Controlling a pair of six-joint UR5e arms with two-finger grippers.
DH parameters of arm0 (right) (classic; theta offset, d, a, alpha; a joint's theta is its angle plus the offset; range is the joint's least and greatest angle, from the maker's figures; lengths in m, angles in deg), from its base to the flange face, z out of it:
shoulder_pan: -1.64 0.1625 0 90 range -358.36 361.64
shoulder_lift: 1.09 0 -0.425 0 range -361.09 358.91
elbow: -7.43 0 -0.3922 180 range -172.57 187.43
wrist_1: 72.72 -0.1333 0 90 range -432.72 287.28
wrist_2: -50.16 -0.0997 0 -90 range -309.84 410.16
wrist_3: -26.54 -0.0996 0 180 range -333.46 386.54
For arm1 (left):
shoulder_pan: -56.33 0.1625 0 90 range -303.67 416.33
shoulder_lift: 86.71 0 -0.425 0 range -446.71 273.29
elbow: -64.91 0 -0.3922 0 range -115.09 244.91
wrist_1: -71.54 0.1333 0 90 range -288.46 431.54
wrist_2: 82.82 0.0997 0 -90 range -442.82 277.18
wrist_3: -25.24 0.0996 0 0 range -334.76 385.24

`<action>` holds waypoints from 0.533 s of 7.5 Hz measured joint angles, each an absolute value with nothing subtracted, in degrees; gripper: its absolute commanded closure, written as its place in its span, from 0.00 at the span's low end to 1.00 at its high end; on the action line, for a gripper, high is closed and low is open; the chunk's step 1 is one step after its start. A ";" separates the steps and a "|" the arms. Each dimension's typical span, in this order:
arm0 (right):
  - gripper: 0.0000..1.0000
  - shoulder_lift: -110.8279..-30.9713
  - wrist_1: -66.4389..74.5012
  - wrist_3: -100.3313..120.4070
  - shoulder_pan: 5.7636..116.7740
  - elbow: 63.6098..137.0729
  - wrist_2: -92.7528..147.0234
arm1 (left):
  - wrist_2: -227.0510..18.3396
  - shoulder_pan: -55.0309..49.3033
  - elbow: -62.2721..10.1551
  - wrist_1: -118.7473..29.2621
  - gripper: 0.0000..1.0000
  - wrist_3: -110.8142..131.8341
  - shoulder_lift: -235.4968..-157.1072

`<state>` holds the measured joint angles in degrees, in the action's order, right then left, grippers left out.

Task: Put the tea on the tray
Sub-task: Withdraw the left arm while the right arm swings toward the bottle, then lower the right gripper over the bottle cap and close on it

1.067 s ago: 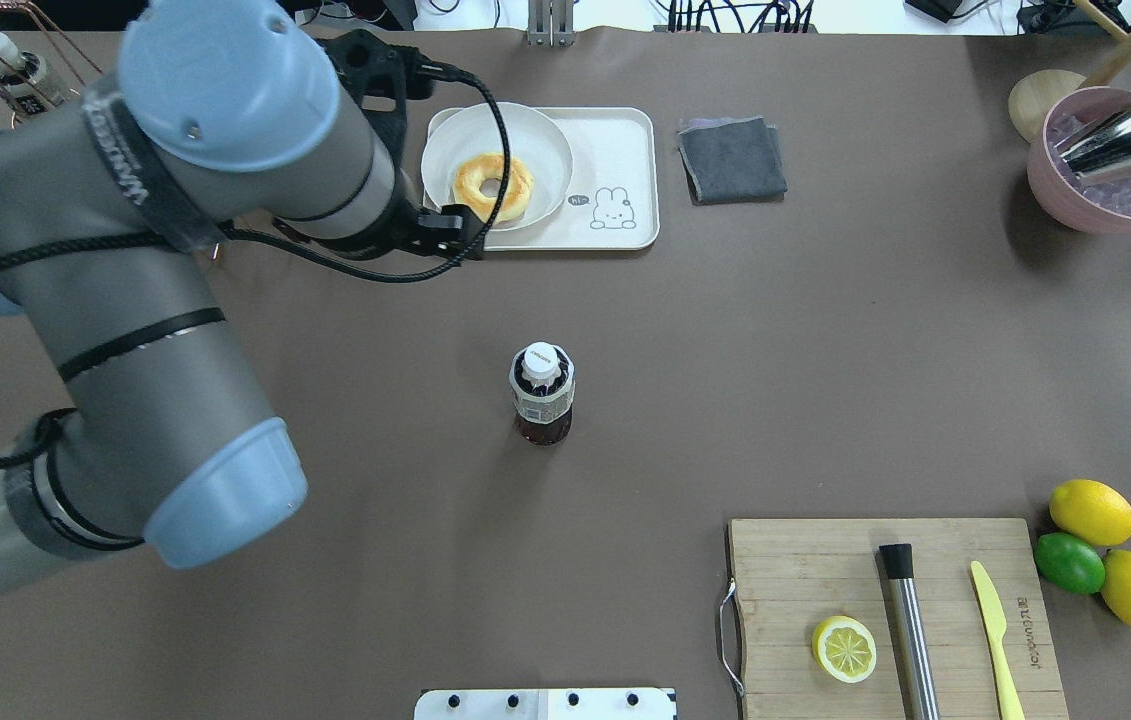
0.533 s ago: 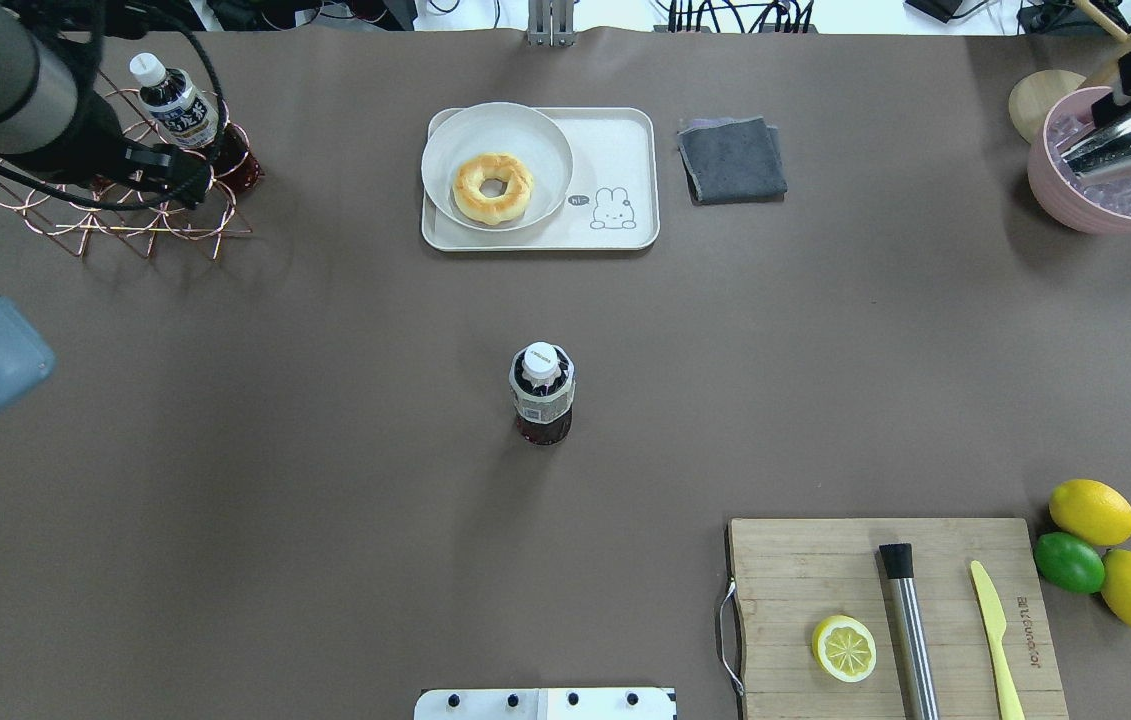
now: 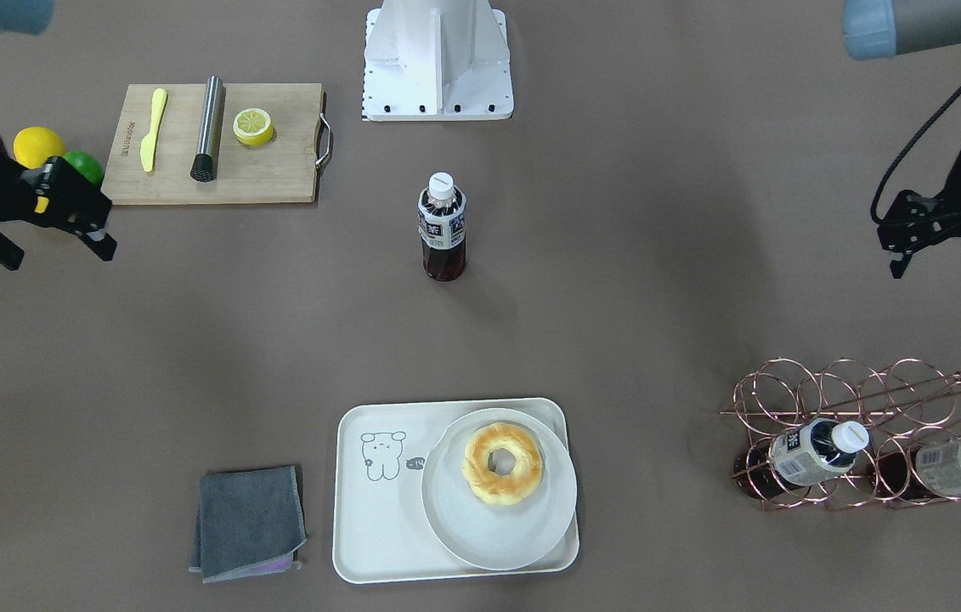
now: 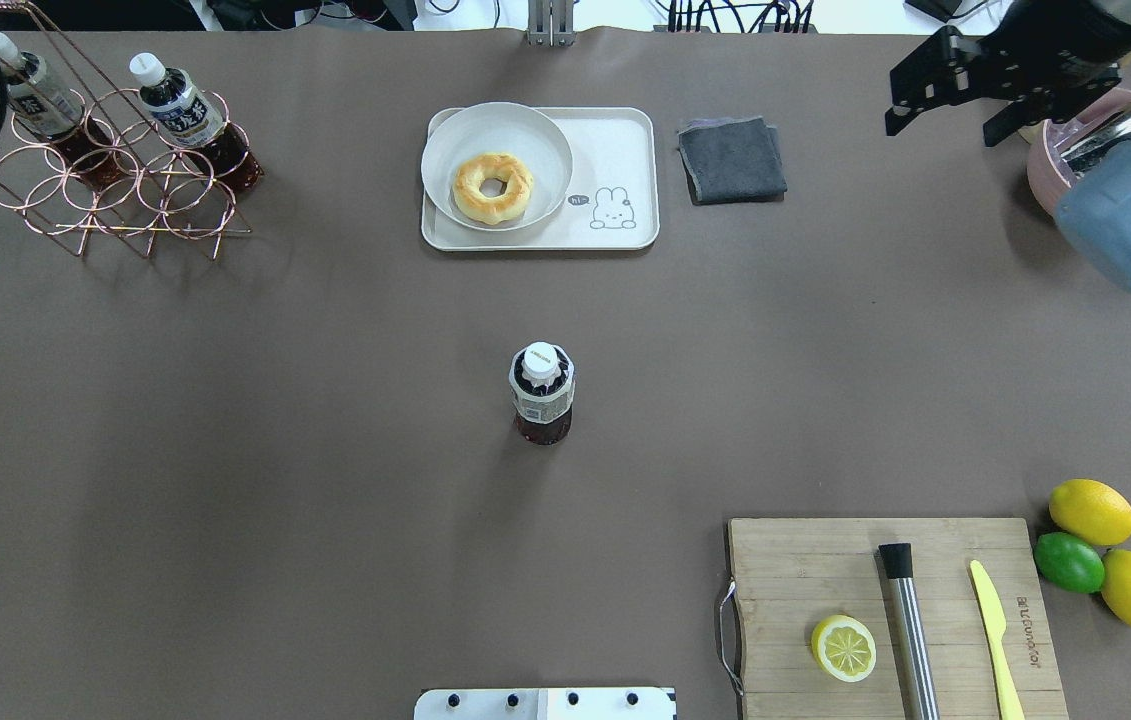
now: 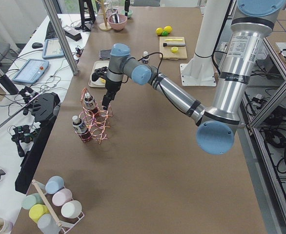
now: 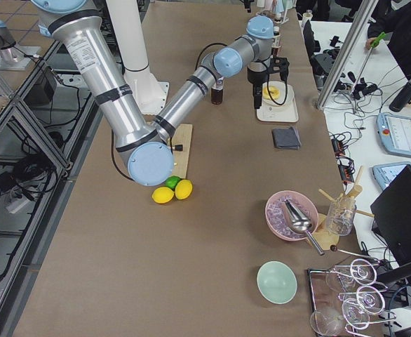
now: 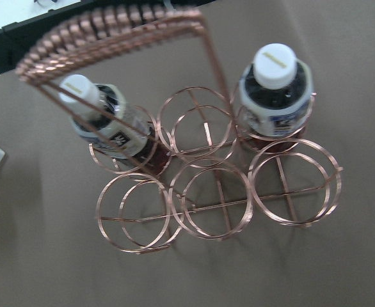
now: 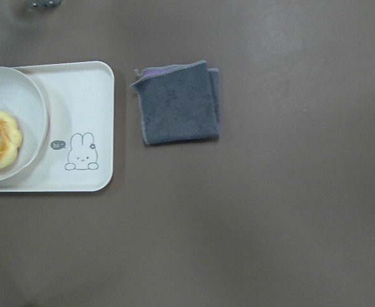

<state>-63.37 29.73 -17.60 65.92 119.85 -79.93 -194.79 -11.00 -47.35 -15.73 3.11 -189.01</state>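
**Two grippers open, tea alone at mid-table**

One bottle holds the middle of the brown table (image 4: 225, 400): the tea (image 4: 542, 393), upright, white cap on, pale label showing, nothing touching it. Reading the overhead view as a dial centred on that bottle, the tray (image 4: 625, 150) lies at 12 o'clock, well apart from it. The tray's 9 o'clock half is filled by a round plate (image 4: 535, 135) carrying a doughnut (image 4: 492, 187); its 3 o'clock half is bare. A folded grey cloth (image 4: 731, 158) lies just beside the tray, at its 3 o'clock.

Out at 2 o'clock the right gripper (image 4: 940, 125) hangs above the table, fingers spread wide, holding nothing. At 10 o'clock stands the copper wire rack (image 7: 218, 182) with two other bottles (image 4: 183, 108) slotted in. The left gripper (image 3: 946, 268) hovers near the rack, fingers parted and empty. Neither gripper is close to the tea.
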 measured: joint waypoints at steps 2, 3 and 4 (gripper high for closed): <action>0.00 -59.22 29.85 -22.70 60.23 119.48 -76.15 | -195.75 -14.50 -44.84 -18.22 0.02 7.12 -184.53; 0.00 -57.72 29.90 -24.28 57.64 119.38 -74.40 | -196.50 -15.62 -43.99 -20.33 0.02 9.05 -181.08; 0.00 -56.36 29.93 -26.21 54.83 119.35 -72.70 | -197.21 -16.93 -43.06 -21.57 0.02 10.21 -178.45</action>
<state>-56.36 29.93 -26.21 54.83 119.35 -72.70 -197.21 -16.93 -43.06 -21.57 10.21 -178.45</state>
